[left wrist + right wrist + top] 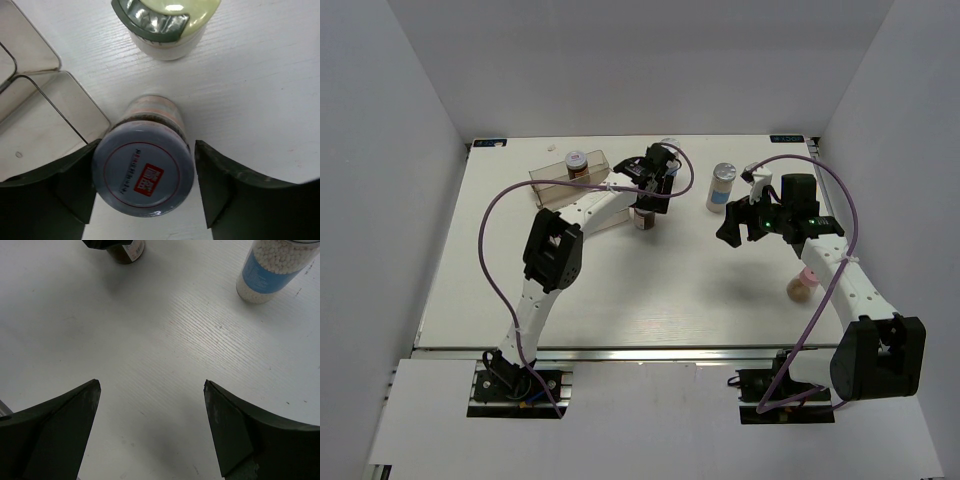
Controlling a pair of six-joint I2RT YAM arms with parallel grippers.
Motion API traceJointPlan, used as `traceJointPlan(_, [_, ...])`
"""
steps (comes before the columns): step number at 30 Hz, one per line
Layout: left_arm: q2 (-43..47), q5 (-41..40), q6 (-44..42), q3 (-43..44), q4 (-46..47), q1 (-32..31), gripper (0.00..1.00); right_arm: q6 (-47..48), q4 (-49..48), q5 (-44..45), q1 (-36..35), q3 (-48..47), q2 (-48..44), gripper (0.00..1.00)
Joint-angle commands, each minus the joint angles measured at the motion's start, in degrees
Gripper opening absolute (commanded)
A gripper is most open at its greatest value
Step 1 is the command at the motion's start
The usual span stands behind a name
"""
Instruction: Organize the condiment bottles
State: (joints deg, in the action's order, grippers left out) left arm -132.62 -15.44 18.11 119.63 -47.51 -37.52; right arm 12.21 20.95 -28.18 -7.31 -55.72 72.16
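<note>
In the left wrist view a dark jar with a pale lid bearing a red label (142, 172) stands upright between my left gripper's (146, 175) fingers. The left finger touches the lid and the right finger stands apart from it, so the jaws are open around it. In the top view this jar (642, 222) is beside the rack, under the left gripper (649, 200). A green-lidded jar (165, 22) stands just beyond. A white-lidded jar (577, 163) sits on the rack. A white blue-banded jar (721, 187) (270, 270) stands mid-table. A pink-lidded tan jar (804, 284) lies under the right arm. My right gripper (735, 228) (150, 390) is open and empty above bare table.
The clear stepped plastic rack (558, 182) stands at the back left, and its corner shows in the left wrist view (45, 105) close to the left finger. White walls enclose the table on three sides. The right arm's purple cable loops over the right side.
</note>
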Motion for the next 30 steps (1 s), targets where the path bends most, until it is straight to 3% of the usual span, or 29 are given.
traceJointPlan(1, [2.18,-1.79,-0.35,1.92,1.8,0.08,0.79,0.01,-1.44,0.41,-0.25,-0.44,-0.35,0.89])
traceJointPlan(3, [2.8,-1.7,-0.36,1.4,2.67,0.08,0.73,0.1,-1.53,0.32,-0.25,-0.26,-0.35,0.89])
traceJointPlan(10, [5.87,-0.73,-0.44,2.27,3.3,0.08,0.15,0.62,-1.26,0.32,-0.33,-0.17,-0.35,0.88])
traceJointPlan(13, [9.37,-0.38,-0.18,2.19,2.86,0.34,0.05,1.85,-0.82,-0.99,-0.25,-0.17,-0.7,0.8])
traceJointPlan(14, [10.61,-0.12,0.08,1.75,3.03,0.6,0.02,2.73,-0.74,-1.95,-0.25,0.0,-0.97,0.68])
traceJointPlan(15, [11.93,0.23,0.35,1.13,3.21,1.65,0.01,3.26,-0.82,-3.96,-0.25,0.35,-1.06,0.61])
traceJointPlan(16, [14.73,1.54,1.31,-0.7,4.08,2.44,0.0,3.61,-0.91,-4.94,-0.25,0.53,-1.41,0.44])
traceJointPlan(20, [21.67,6.64,4.47,-5.63,6.37,10.59,0.0,4.4,-1.09,-7.23,-0.25,0.97,-1.06,0.0])
traceJointPlan(30, [27.93,8.41,4.39,-7.83,5.23,21.86,0.0,4.05,-1.35,-5.75,-0.25,-0.09,0.7,0.0])
